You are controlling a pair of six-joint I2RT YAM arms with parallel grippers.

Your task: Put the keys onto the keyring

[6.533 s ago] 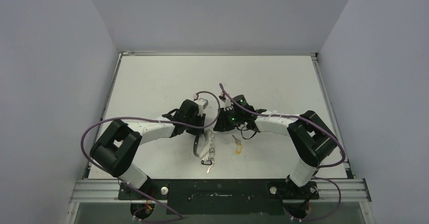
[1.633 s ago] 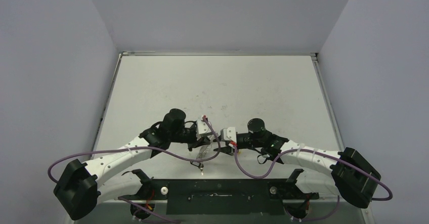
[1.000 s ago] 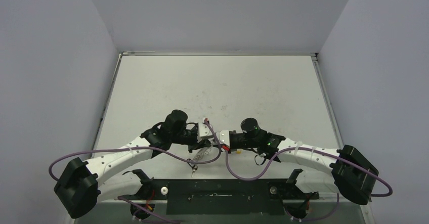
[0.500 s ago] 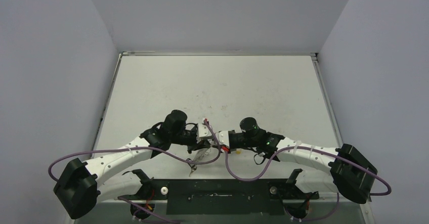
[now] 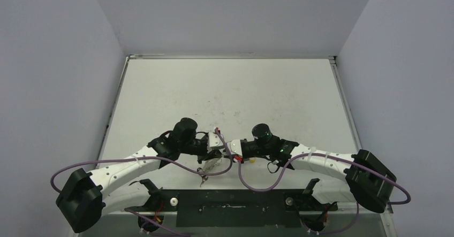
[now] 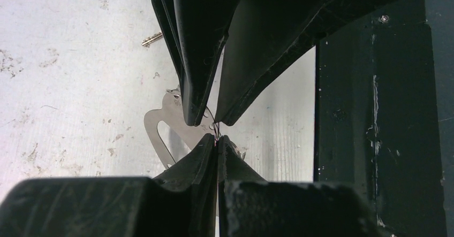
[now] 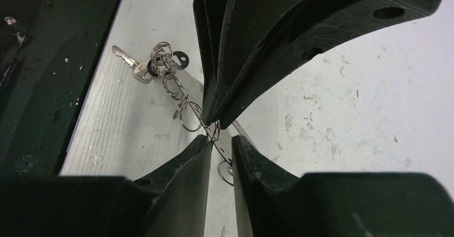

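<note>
Left hand [image 6: 217, 139] pinched shut on keyring [image 6: 158, 120] chain [image 7: 170, 82]. Right hand [image 7: 220, 139] narrow-open, tip-to-tip opposite, 1 ring just ahead of its jaws. Chain trails to key [image 7: 126, 56].

No legible text, label, brand or number in the 3 views (yellow key tag [image 5: 251, 160] too small to read).

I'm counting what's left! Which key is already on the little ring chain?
The key bunched with the rings at the chain's far end, near the dark rail. The other key lies apart on the table, half hidden.
</note>
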